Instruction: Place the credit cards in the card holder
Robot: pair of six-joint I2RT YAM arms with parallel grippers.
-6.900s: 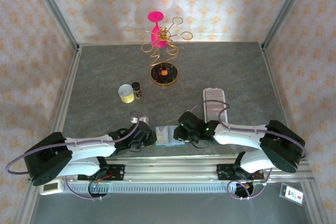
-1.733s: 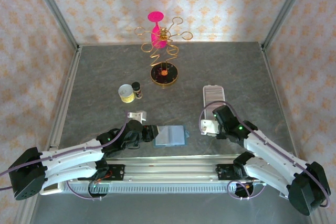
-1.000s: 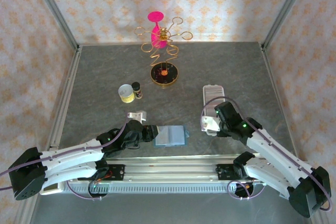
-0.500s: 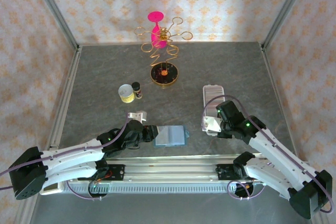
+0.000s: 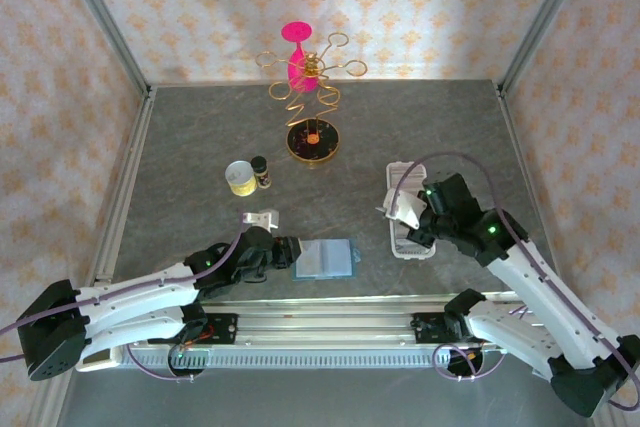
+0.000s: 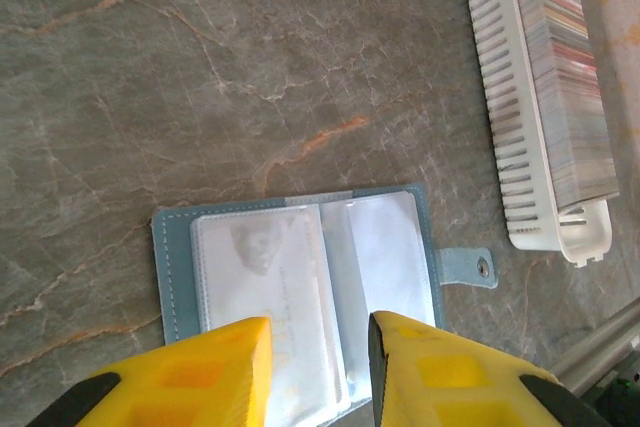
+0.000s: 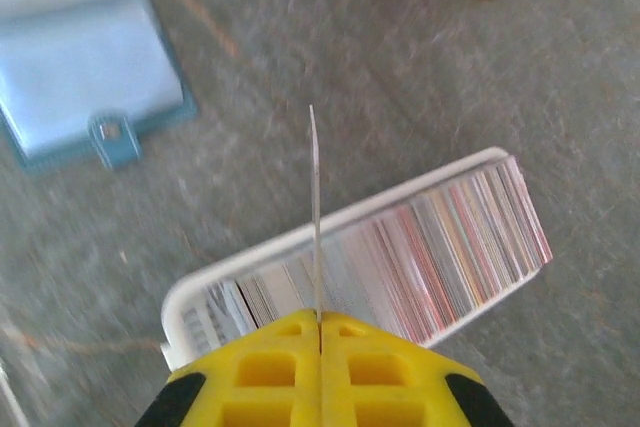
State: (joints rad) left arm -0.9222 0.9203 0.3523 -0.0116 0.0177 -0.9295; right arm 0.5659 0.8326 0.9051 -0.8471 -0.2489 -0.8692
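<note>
One thin pale card [image 7: 314,197] pinched edge-on in clenched right gripper [image 7: 320,319], upright over the tray [image 7: 190,299]. One long white ridged tray at right of tabletop [image 5: 200,147], packed crosswise with many cards [image 7: 440,237]. Bare tabletop around it, and between it and one teal wallet [image 6: 300,247] lying open to the left. Left gripper [image 6: 318,332] parted over wallet's near edge, grasping nothing. At far middle, one wire stand [image 5: 310,97]; one cup [image 5: 239,178] and one small bottle [image 5: 260,170] nearer, left.
</note>
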